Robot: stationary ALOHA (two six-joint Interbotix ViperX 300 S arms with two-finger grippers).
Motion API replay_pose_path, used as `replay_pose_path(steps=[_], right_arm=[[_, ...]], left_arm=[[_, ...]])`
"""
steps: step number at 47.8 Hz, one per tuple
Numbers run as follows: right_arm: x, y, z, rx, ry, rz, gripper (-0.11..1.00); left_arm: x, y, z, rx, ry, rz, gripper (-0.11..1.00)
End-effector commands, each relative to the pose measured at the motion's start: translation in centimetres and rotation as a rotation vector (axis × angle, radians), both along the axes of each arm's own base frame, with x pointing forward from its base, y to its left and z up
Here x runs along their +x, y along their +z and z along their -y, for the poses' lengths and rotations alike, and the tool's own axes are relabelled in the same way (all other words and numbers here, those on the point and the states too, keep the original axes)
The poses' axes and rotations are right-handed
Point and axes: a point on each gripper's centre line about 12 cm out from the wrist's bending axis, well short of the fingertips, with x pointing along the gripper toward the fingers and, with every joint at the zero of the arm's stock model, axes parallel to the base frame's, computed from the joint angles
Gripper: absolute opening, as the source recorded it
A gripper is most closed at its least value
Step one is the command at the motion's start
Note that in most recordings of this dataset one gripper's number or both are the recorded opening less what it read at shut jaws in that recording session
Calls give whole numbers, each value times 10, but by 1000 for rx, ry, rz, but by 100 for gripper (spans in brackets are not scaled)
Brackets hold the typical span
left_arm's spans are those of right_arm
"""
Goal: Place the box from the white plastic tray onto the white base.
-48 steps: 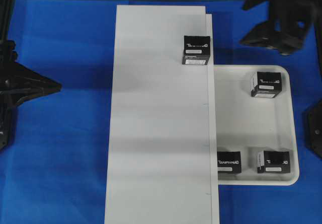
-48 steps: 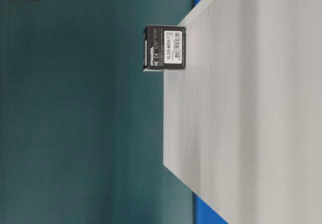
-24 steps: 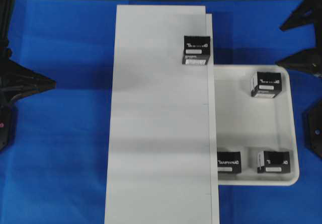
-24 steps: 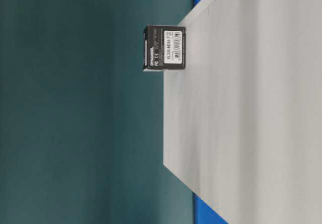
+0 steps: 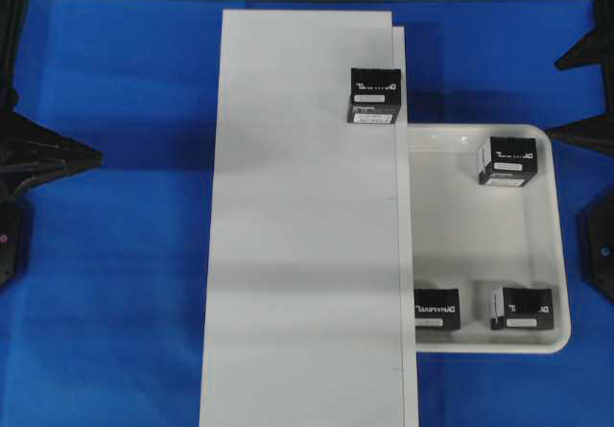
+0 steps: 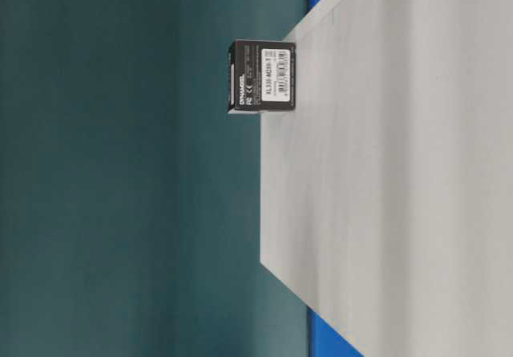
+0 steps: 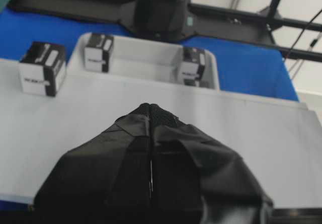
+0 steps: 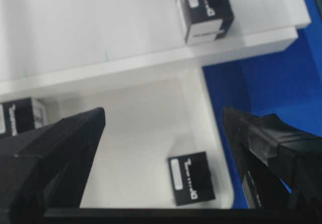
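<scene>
what changed: half a moment back our right fingers (image 5: pixel 583 96) sat further in over the blue bench (image 5: pixel 125 254); now only their tips peek in at the 3 o'clock edge of the top view. we pulled them back.
what it means: we think one box is done and we are getting set for the next one.
the box (image 5: pixel 374 96): it sits on the white base (image 5: pixel 297 254), up near the 1 o'clock corner, right by the edge. nothing is touching it.
the white plastic tray (image 5: pixel 561 254): it lies just beside the base at 3 o'clock, and part of it is tucked under the base edge. three other boxes (image 5: pixel 508 160) wait in it, one at the tray's 1 o'clock and two along 6 o'clock.
right fingers: wide apart, with nothing between them.
left fingers (image 7: pixel 151 116): pressed together, holding nothing, resting at 9 o'clock.
right wrist view: it shows us the wide gap between our fingers, hanging over the tray with one box (image 8: pixel 191 178) below. the top view shows that gap too.
table-level view: it shows the label side of the box and that it stands flat on the base. no arm is in it.
left wrist view: it alone shows the shut left fingers up close.
</scene>
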Motion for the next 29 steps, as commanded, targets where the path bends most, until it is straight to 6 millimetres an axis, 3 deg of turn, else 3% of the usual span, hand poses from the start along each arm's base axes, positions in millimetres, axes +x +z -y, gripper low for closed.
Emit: replay_pose_path(steps=[1,29], right_arm=[[4,1,0,0,4,12,98],[10,-3,-1,-2,17,28,98]], left_arm=[[1,12,0,6,1,30,-7],[1,12,0,6,1,30,-7]])
